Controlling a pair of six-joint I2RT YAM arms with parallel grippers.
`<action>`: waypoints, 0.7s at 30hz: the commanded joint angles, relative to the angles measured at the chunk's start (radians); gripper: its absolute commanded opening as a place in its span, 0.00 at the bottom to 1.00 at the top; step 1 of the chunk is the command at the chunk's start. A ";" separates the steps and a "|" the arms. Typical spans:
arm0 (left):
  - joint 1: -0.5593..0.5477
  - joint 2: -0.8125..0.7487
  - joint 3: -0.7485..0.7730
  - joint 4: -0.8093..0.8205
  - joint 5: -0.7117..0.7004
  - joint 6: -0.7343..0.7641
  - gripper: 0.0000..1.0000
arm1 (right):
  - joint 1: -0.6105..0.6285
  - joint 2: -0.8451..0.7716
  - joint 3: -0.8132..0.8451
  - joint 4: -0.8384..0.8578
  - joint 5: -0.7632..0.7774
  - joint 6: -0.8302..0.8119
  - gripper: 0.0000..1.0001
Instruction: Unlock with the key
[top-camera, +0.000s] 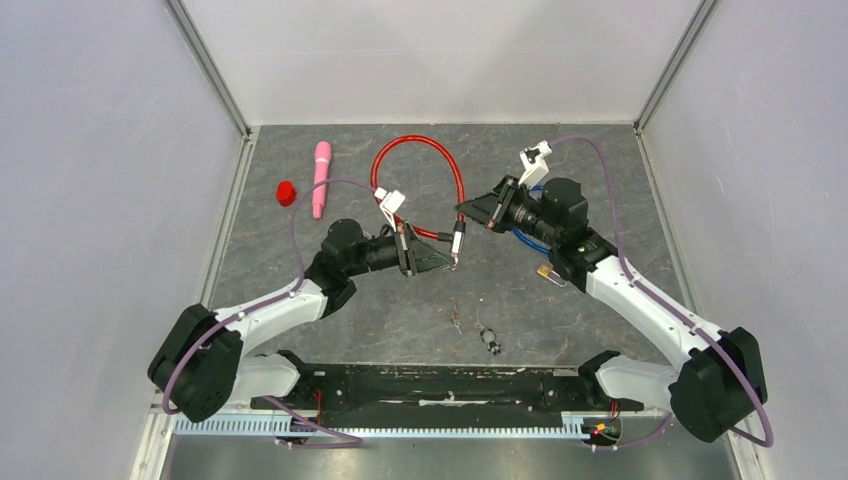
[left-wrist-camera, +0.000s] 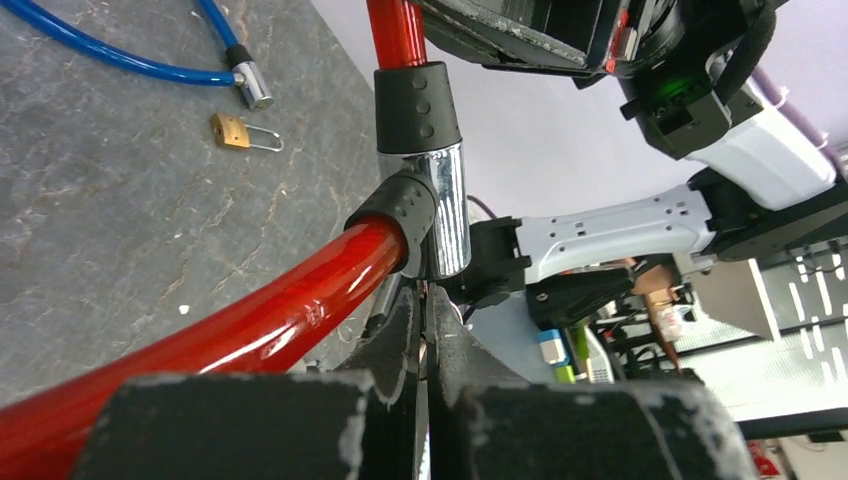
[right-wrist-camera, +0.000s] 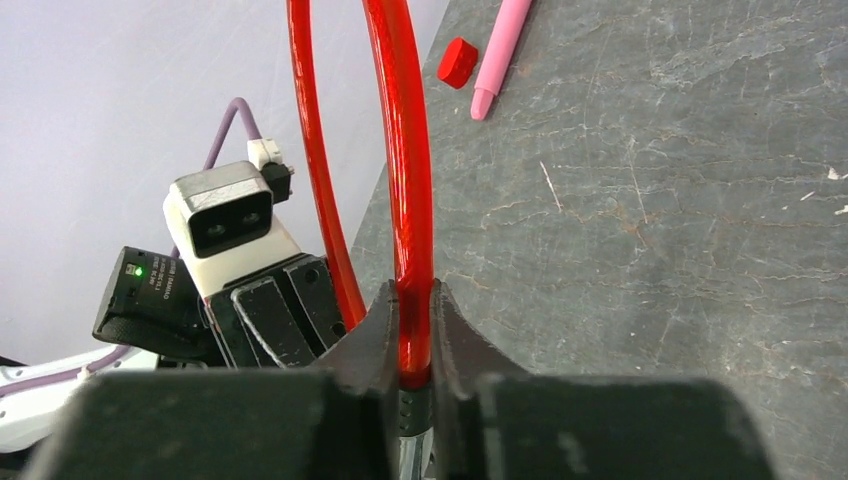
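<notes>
Lock cable, glossy red, chrome barrel

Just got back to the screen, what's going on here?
Both arms hold the red cable lock between them. The right end effector is shut on the cable just above the chrome barrel. The left end effector is pinched on a thin sliver, probably the key, right under the barrel's end. The lock's ends are joined, so it is not yet open.
</notes>
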 joint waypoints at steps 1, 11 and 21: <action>0.020 -0.070 0.097 -0.013 -0.108 0.184 0.02 | 0.057 -0.024 -0.030 -0.070 -0.106 0.011 0.14; 0.020 -0.073 0.103 0.031 -0.104 0.181 0.02 | 0.094 -0.007 -0.063 -0.008 -0.123 0.048 0.24; -0.002 -0.116 0.208 -0.387 -0.223 0.390 0.02 | 0.109 0.001 -0.010 -0.089 -0.047 0.012 0.00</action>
